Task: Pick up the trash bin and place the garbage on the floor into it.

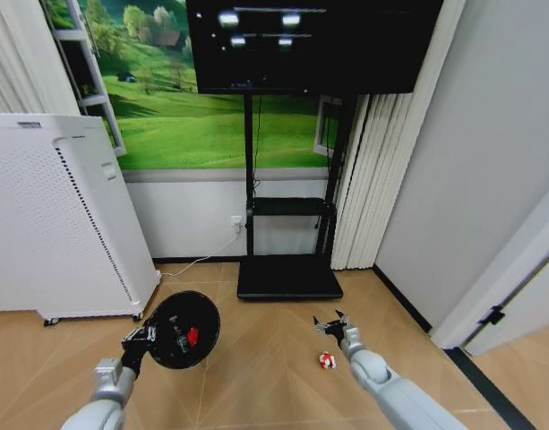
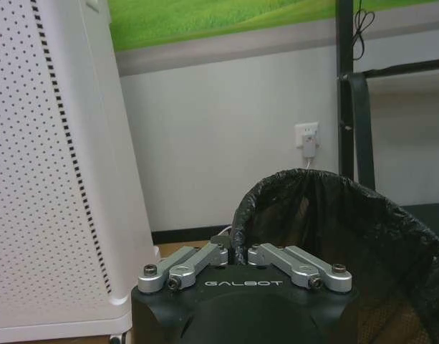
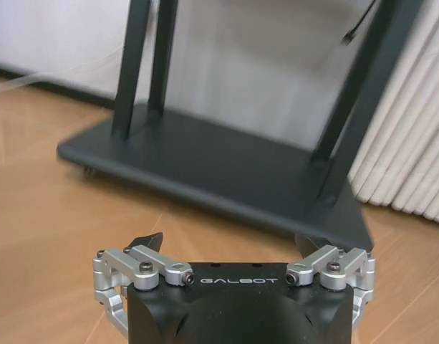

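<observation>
Left gripper (image 1: 141, 339) clamps the trash bin (image 1: 183, 330) by its rim, mouth up for drop-ins; right gripper (image 1: 332, 325) spread wide, red-and-white litter (image 1: 326, 361) just beside it.

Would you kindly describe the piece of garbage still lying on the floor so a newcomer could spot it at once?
Start at the black TV stand on the wooden floor, then come toward the robot's right gripper, which hangs open. Just beside that arm lies the garbage, a tiny red-and-white scrap, unlike the red piece already inside the trash bin.
</observation>
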Controlling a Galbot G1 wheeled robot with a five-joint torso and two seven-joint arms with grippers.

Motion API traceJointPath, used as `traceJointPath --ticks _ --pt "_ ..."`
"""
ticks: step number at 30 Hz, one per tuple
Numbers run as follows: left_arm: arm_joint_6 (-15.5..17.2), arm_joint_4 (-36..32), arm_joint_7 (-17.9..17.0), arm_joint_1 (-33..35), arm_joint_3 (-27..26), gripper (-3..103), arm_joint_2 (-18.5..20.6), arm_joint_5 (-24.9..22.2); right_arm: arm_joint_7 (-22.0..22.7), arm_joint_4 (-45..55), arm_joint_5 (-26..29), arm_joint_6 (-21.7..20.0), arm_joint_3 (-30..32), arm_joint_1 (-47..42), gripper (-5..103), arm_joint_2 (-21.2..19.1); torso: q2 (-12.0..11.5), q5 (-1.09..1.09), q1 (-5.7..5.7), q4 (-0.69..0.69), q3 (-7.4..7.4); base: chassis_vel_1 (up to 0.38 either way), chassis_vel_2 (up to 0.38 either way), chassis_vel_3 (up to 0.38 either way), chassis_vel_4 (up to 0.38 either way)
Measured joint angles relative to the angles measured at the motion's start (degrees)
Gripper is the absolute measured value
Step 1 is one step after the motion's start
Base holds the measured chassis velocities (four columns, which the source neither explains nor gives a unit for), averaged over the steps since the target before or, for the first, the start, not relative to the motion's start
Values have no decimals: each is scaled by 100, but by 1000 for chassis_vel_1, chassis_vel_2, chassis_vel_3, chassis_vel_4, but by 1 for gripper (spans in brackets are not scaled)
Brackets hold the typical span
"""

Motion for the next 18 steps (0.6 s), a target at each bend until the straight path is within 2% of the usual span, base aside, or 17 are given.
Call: traceJointPath --ticks 2,4,5,11,18 --pt "0 138 -20 -37 -2 7 47 18 66 -428 12 -65 -413 275 100 35 0 1 0 -2 0 24 37 -17 -14" --pt "0 179 -23 -54 -1 7 58 22 82 -534 6 -93 -490 344 100 49 0 3 0 -2 0 0 0 0 0" --pt "0 292 -35 -108 13 7 81 29 142 -783 8 -241 -697 531 100 85 0 2 0 -3 0 0 0 0 0" --pt "0 507 -37 -295 114 7 172 37 322 -1126 89 -606 -1190 879 100 109 0 1 0 -5 0 0 0 0 0" --pt "9 559 -30 -447 245 7 153 19 603 -1583 137 -740 -1593 1001 100 183 0 1 0 -5 0 0 0 0 0"
